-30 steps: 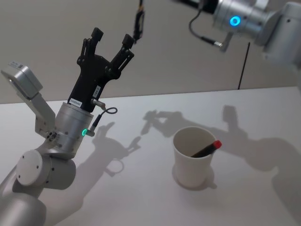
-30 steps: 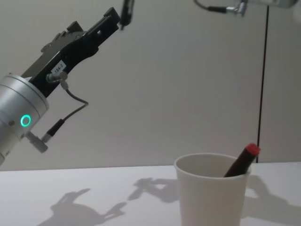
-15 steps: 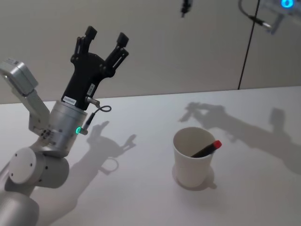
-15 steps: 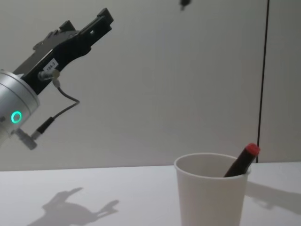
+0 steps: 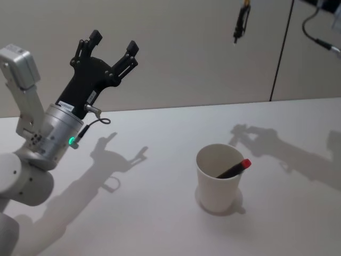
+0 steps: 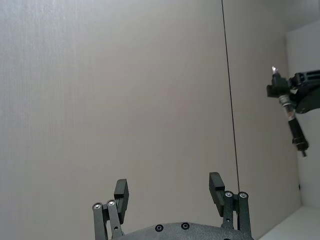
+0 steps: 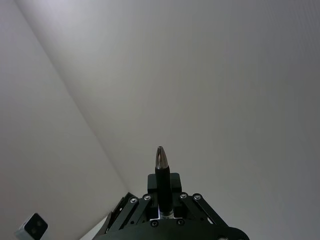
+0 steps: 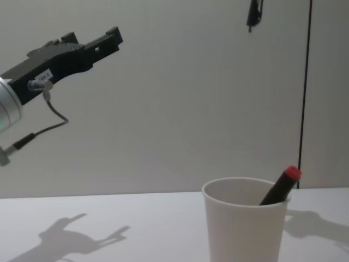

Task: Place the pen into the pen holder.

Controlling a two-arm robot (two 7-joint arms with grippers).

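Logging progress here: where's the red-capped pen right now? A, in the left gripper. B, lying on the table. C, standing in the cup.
C: the red-capped pen leans inside the cup, its cap above the rim; the left gripper is open and empty.

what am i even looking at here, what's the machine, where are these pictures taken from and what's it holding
It is a two-armed robot at a white table. Two pictures come from cameras on its head and chest, two from cameras on its wrists. On the table stands a white paper cup, the pen holder, with a red-capped pen leaning inside. The left claw is raised in the air, open and empty. The right claw, held up high, grips a second dark pen with a silver tip, seen from afar in the head view.
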